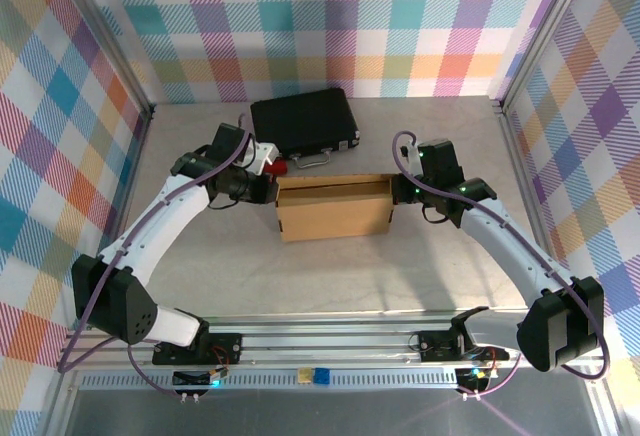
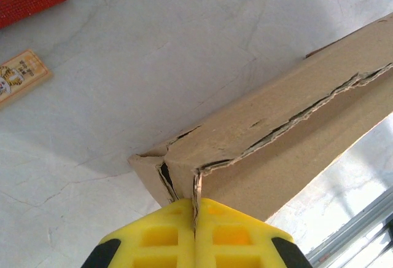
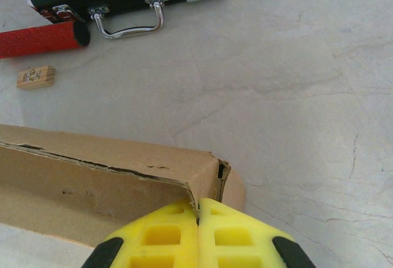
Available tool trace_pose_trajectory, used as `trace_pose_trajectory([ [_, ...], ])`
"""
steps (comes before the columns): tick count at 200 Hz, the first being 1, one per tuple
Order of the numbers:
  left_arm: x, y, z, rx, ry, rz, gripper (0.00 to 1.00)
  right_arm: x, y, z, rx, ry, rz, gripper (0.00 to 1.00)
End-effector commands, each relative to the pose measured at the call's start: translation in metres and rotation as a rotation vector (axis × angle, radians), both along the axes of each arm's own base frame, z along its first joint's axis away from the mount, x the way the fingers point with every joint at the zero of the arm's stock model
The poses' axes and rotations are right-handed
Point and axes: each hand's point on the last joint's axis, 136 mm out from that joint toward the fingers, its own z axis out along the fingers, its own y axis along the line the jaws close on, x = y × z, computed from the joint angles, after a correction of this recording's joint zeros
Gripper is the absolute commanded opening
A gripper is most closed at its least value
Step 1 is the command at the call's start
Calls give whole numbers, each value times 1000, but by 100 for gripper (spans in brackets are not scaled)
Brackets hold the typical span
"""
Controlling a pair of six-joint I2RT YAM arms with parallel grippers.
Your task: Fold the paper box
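Note:
The paper box is brown cardboard and lies mid-table, partly formed, with its back wall raised and the top open. My left gripper is at the box's left end. In the left wrist view its yellow fingers are shut on the thin edge of the box's end wall at a corner. My right gripper is at the right end. There its yellow fingers pinch the end wall of the box in the same way.
A black hard case with a metal handle lies just behind the box. A red cylinder and a small wooden block lie between the case and the box's left end. Checked walls close in the table's back and sides.

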Motion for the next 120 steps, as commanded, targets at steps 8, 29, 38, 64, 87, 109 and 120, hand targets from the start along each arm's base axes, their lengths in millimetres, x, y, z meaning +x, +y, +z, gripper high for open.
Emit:
trace_pose_trajectory([
  [8,-6,-6,3,-33,-2,6,0,-14,5,-12,-16,66,30,0],
  [29,-5,-7,0,-13,-12,16,0,-14,5,-13,-17,67,29,0],
  [38,-3,-7,-2,-4,-19,25,0,-14,5,-13,-18,67,26,0],
  [64,-1,-9,-2,18,-59,47,0,-15,5,-14,-19,67,21,0],
  [87,-1,-7,-3,45,-103,70,0,-15,5,-14,-21,64,15,0],
  [109,-1,-5,-6,57,-135,86,0,-14,4,-13,-23,57,11,0],
  [120,-1,-5,-9,61,-145,91,0,-13,4,-13,-23,54,8,0],
])
